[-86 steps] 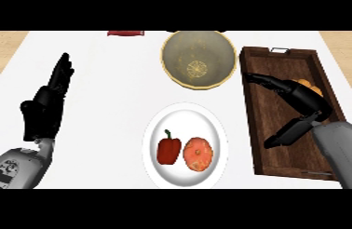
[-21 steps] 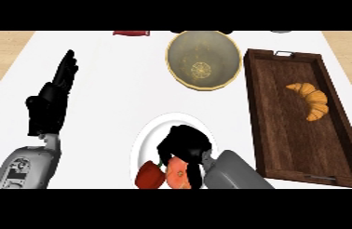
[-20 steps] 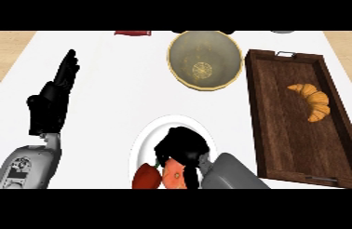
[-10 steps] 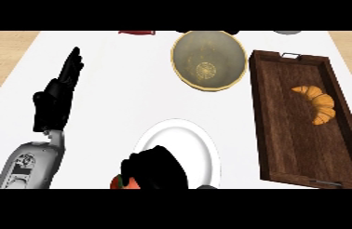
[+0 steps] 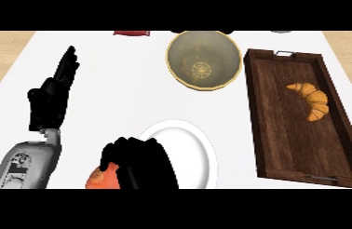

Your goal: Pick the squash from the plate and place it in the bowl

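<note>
Now, your left hand (image 5: 50,100) rests open at the left, fingers up. The right hand (image 5: 141,163) has curled round an orange lump, likely the squash (image 5: 98,178), showing left of the plate (image 5: 192,149), which has gone bare. So the pick looks made. The squash's axis is hidden. The bowl (image 5: 186,51) comes next.

Orange squash (image 5: 98,178) — apparently beside white plate (image 5: 194,142).

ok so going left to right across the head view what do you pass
left hand → right hand → bowl → wooden tray with the croissant on it; the plate is left out, since it overlaps both the right hand and the bowl sideways
</note>
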